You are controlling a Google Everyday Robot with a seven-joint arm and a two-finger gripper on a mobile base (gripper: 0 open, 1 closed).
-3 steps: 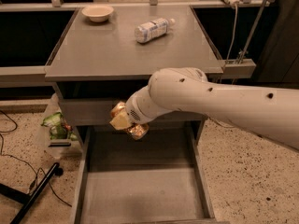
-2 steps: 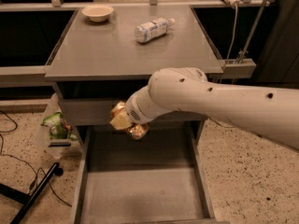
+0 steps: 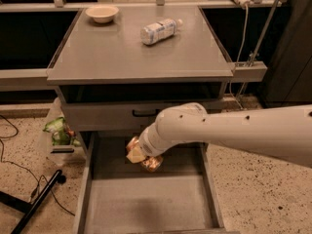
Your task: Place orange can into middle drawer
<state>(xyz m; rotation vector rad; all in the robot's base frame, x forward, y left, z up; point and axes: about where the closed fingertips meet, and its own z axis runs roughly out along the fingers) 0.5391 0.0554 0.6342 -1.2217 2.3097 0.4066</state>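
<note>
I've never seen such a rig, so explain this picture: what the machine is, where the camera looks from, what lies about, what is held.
The white tube coming in from the right is a robot arm. Its gripper, a two-finger clamp at the tip, holds the orange can over the open middle drawer, a grey tray pulled out of the cabinet. The single camera looks down on the cabinet from the front. On the cabinet top sit a pale bowl and a plastic bottle lying on its side.

Arm (image 3: 234, 130) outstretched, hand (image 3: 138, 154) low, clasping orange can (image 3: 152, 163)
</note>
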